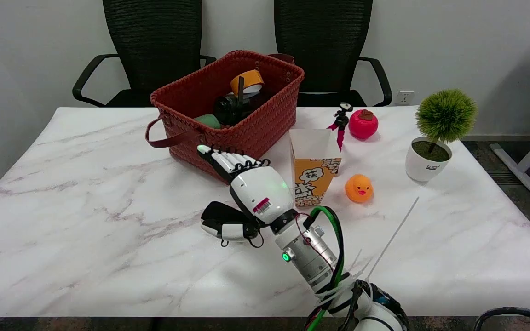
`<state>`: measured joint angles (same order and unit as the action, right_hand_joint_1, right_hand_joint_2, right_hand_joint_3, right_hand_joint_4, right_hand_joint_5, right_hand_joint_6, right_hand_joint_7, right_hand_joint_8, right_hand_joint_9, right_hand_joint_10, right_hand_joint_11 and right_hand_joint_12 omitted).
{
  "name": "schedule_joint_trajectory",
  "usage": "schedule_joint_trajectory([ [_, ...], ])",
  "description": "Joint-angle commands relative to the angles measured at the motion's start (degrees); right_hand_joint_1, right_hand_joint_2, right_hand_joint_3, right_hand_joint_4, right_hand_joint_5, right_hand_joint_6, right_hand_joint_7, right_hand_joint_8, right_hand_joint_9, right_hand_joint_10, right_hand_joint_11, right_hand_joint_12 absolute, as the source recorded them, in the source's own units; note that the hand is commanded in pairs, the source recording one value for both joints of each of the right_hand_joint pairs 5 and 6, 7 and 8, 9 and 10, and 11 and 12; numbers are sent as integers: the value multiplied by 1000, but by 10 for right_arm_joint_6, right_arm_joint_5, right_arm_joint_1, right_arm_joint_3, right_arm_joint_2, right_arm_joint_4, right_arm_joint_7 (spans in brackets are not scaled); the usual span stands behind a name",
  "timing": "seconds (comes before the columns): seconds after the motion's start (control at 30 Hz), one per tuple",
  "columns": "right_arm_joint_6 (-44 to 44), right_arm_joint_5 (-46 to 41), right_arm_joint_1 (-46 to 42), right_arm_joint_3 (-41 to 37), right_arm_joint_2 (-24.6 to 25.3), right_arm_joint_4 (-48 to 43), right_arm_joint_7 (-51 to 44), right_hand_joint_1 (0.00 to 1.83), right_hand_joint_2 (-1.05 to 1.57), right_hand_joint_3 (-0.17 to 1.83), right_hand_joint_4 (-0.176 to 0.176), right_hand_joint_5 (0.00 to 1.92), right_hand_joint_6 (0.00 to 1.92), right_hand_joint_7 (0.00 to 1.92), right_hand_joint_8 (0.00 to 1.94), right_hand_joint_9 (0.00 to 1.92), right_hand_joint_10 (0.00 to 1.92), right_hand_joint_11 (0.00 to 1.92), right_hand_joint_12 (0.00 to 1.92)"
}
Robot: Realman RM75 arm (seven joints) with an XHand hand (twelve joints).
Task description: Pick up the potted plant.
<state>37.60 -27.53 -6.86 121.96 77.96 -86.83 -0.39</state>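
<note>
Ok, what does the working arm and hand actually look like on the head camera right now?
The right hand has a glossy white back shell with black fingers capped in white segments, a black-and-white thumb, and a small pink-and-white barcode label near the wrist. The forearm is a silver-grey cylinder with a lit green ring button. Green, black and thin red cables run along it, bound with white zip ties.

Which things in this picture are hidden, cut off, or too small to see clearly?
All in the head view:
- Basket contents: its woven wall hides part of the black thing and the green thing.
- Print on the plant pot: too small to read.
- Right hand: seen from its back, so the palm is hidden.
- Right arm: cut off by the bottom edge.
</note>
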Motion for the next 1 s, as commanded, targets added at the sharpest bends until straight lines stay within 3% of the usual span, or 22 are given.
schedule_joint_trajectory([
  [0.03,8,-3,-1,15,4,0,-1,1040,723,267,0,190,190,296,296,339,339,471,471],
  [0.67,15,-12,-1,7,8,-5,7,1031,741,270,0,211,211,255,255,316,316,510,510],
  [1.0,96,-115,-1,-7,2,-14,0,1032,748,270,0,189,189,224,224,308,308,497,497],
])
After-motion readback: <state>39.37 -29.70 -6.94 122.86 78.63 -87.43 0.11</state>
